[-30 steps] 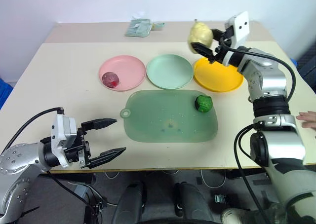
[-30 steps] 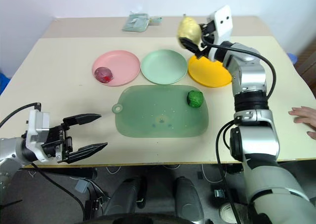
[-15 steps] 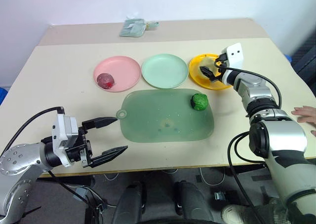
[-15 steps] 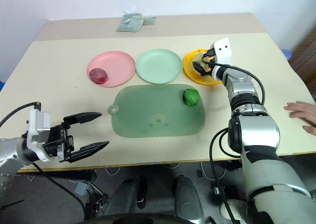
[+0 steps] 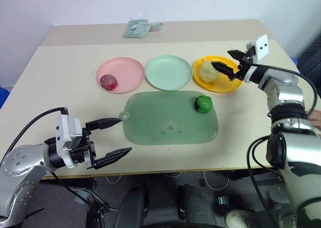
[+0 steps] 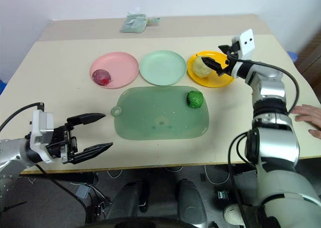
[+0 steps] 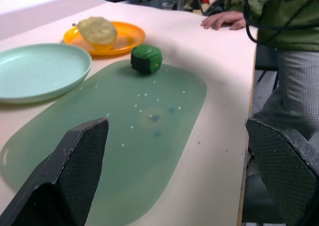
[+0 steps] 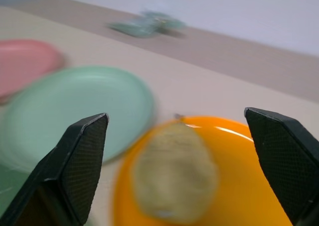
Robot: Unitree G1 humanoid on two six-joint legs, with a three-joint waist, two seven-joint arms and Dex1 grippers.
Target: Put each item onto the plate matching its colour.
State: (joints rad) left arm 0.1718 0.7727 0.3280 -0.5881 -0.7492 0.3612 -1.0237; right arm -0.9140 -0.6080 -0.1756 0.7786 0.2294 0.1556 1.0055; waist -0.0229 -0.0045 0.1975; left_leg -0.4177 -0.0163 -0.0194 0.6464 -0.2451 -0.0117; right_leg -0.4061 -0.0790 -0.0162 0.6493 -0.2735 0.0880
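Right gripper (image 6: pixel 213 63) spread wide over the yellow plate (image 6: pixel 222 81), gripping nothing, fingers level and clear of the pear (image 6: pixel 201 68), which sits on that plate, evidently let go there since colours match; left gripper (image 5: pixel 111 137) equally wide and empty, parked low at the near table edge, well apart from every item, probably waiting its turn.

Then, by size: table (image 5: pixel 60 72) carrying everything; green mat (image 5: pixel 165 125) lying in the middle, nearer than the plates, apparently the staging spot for unsorted items; three plates in a row beyond it, pink plate (image 5: pixel 125 67) to the left, mint plate (image 5: pixel 170 67) in the middle, bare, yellow to the right; folded cloth (image 5: pixel 136 28) at the far edge, out of play; red fruit (image 5: pixel 109 81) on the pink plate, matched; green ball (image 5: pixel 203 104) on the mat's right end, near the yellow plate but apart from it, unplaced; likely next, bound for the mint plate.

Person's hand (image 6: pixel 307 115) resting on the table's right edge, clear of the work.
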